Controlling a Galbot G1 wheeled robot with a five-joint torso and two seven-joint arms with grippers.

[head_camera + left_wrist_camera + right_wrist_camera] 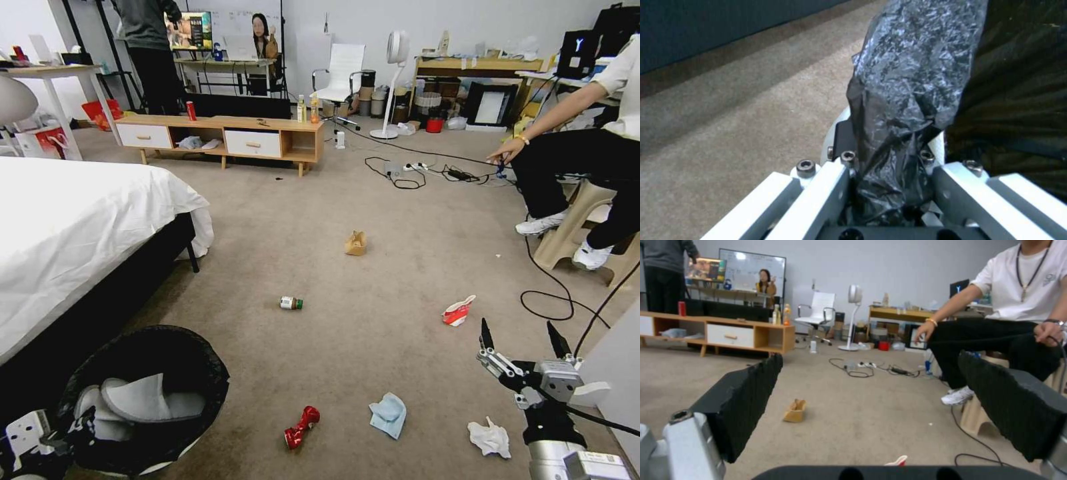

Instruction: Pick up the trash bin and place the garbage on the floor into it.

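A: Bin [143, 400] liner?
B: Crinkly glossy black plastic [911, 83]. Carpet floor [373, 267] matt, short pile.
A: Litter?
B: Shiny red metal can [301, 427], soft tissues [389, 414], tan paper bag [356, 243].

Black-lined trash bin [143, 400], red can [301, 427], light-blue tissue [389, 414], beige floor [373, 267].

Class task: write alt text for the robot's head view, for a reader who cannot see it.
A round white trash bin lined with a black plastic bag, held by the left end effector, hangs bottom left above beige carpet strewn with litter. The open right end effector hovers bottom right.
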